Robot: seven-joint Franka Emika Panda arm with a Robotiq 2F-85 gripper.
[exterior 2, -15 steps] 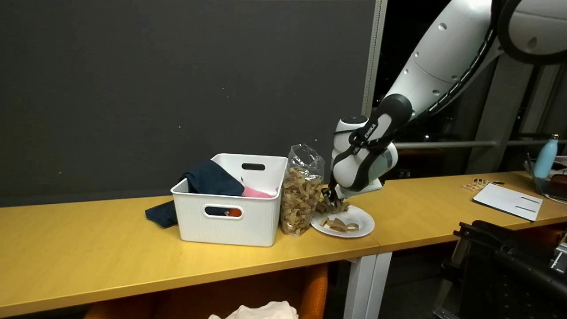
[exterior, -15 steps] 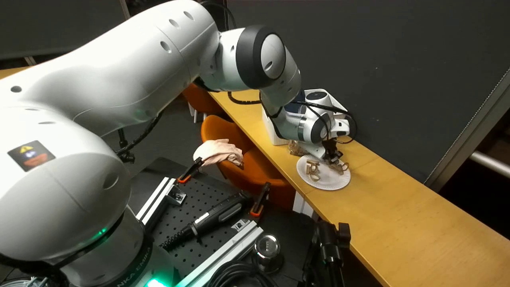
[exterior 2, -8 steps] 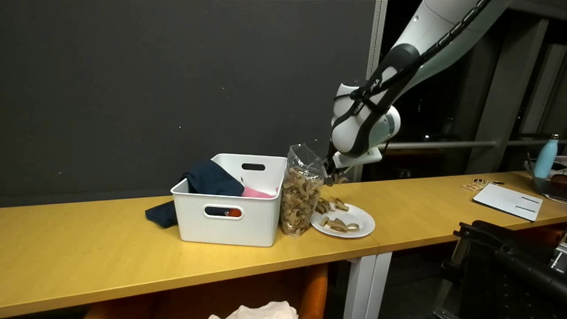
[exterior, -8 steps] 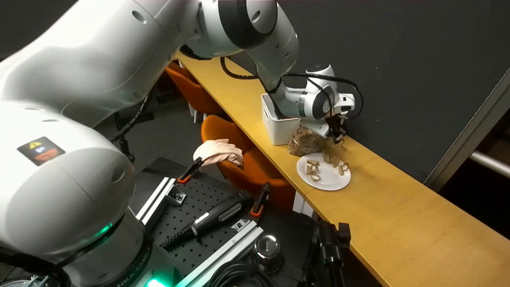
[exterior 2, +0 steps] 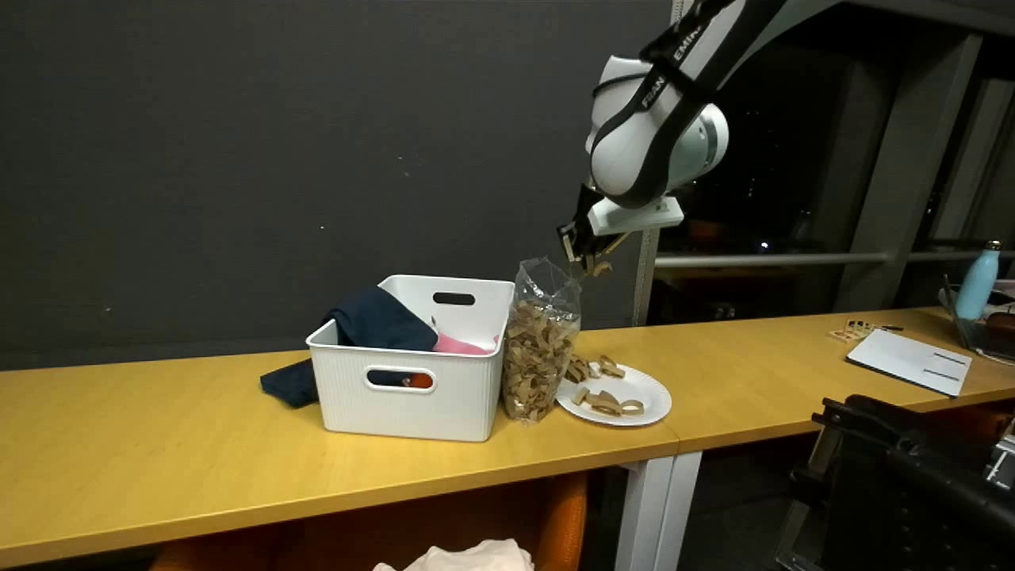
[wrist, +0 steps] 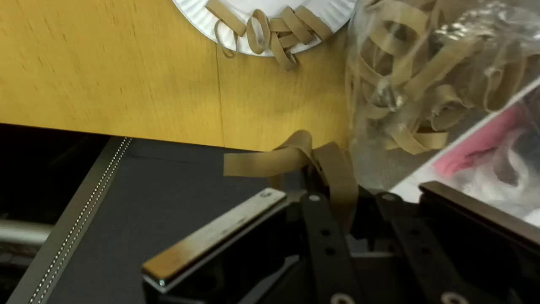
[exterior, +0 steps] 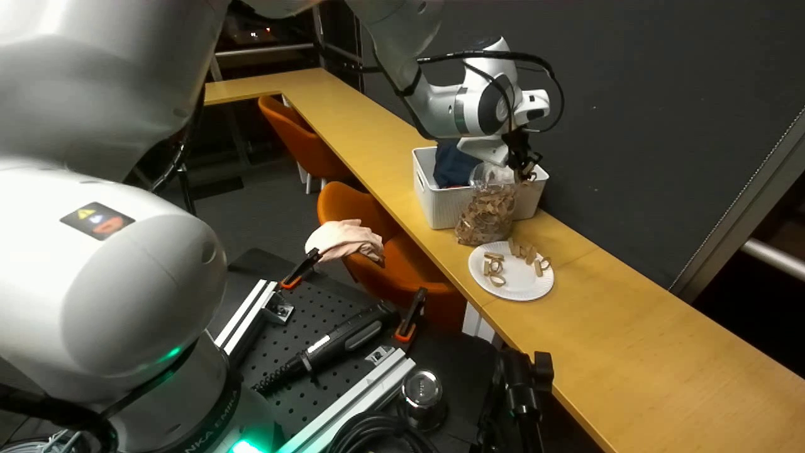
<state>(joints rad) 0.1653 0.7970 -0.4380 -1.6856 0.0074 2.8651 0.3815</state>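
My gripper [wrist: 331, 185] is shut on a small bunch of tan rubber bands [wrist: 270, 164], which hang out past its fingertips. In the exterior views the gripper [exterior 2: 583, 244] is in the air beside the top of a clear plastic bag [exterior 2: 541, 361] full of similar bands. The bag stands upright on the table, its top up; it also shows in the wrist view [wrist: 422, 76]. A white paper plate [exterior 2: 654, 399] lies on the table below, with several loose bands [exterior: 494, 267] on it. Whether the held bands touch the bag is unclear.
A white basket [exterior 2: 420, 416] with a navy cloth [exterior 2: 384, 321] and something pink stands against the bag. A dark panel [exterior 2: 238, 159] rises behind the table [exterior 2: 158, 444]. An orange chair [exterior: 402, 270] with a pale cloth stands at the table's front. A blue bottle [exterior 2: 978, 281] is farther along.
My gripper was down at the plate one second ago. It has risen well above the plate with the bands in it. Other bands stay on the plate.
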